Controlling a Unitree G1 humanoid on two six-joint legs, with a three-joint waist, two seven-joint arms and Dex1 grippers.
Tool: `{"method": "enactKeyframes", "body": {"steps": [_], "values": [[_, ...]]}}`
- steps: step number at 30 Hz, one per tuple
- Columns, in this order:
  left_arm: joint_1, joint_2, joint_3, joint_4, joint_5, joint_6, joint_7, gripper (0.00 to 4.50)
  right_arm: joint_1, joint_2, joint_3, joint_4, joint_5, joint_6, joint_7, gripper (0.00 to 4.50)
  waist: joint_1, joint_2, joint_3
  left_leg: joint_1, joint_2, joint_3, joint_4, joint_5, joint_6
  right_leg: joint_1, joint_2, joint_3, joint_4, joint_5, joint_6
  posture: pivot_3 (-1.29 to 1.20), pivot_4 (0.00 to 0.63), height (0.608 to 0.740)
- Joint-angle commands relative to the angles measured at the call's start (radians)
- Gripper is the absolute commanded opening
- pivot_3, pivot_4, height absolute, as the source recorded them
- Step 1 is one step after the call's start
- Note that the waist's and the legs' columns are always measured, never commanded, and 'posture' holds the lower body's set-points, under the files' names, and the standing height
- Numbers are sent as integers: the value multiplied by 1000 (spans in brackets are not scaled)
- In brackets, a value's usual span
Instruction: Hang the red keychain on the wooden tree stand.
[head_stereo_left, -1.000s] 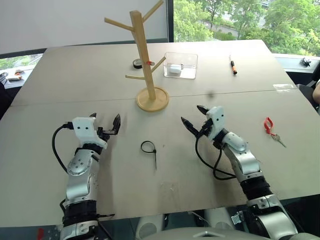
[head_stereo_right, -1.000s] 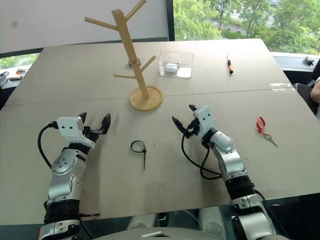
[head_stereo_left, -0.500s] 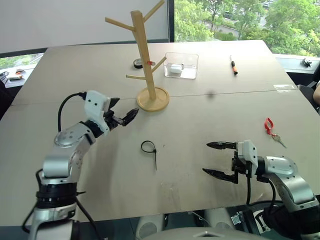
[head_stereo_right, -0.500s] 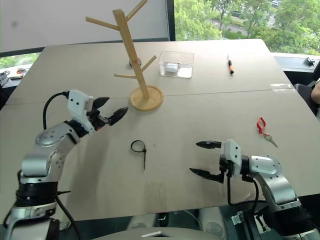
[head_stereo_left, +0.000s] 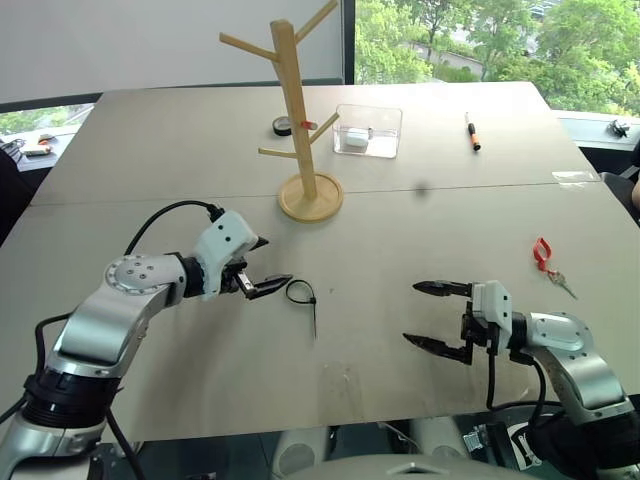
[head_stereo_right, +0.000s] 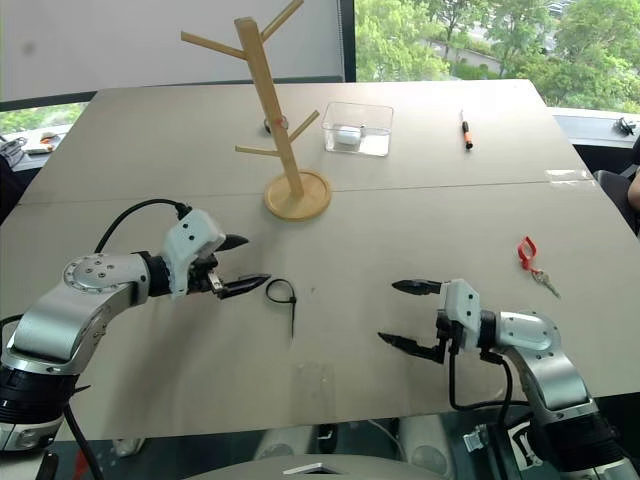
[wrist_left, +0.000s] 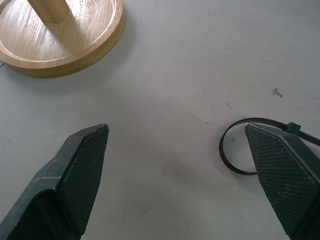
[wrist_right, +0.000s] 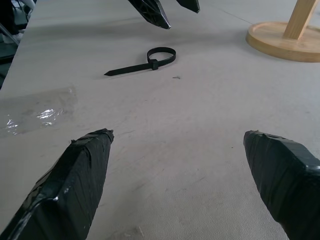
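Oddly, small dark item (head_stereo_left: 283, 126) half-hidden behind wooden tree stand (head_stereo_left: 301, 120); left gripper (head_stereo_left: 262, 266) and right gripper (head_stereo_left: 432, 316) wide open, empty.

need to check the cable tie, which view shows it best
The right wrist view: the black cable tie lies whole on the table, loop and tail unobstructed. The head views show it small beside the left gripper. In the left wrist view a finger covers part of the loop.

Black cable tie (head_stereo_left: 302, 297) looped, lying flat mid-table (head_stereo_left: 400, 230), tail trailing toward the near edge. Clear plastic box (head_stereo_left: 368, 131) at the far side, small white item inside. Orange-and-black screwdriver right of the box. Black tape roll (head_stereo_left: 283, 126) left of the box.
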Motion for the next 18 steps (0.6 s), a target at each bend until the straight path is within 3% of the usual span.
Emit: {"method": "enactKeyframes", "body": {"steps": [1,18], "values": [[13,3,-21,-22,36,-19,-1,4481,-1,7,-10,-21,1,-21,-11,4500,0,0,0,0,0,0,0,0,0,0,0,0,0,0,0,0,150,740],[-16,-43,-114,12,149,-9,38,4481,-1,10,-16,-36,2,-12,-43,4500,0,0,0,0,0,0,0,0,0,0,2,0,0,0,0,0,150,740]]}}
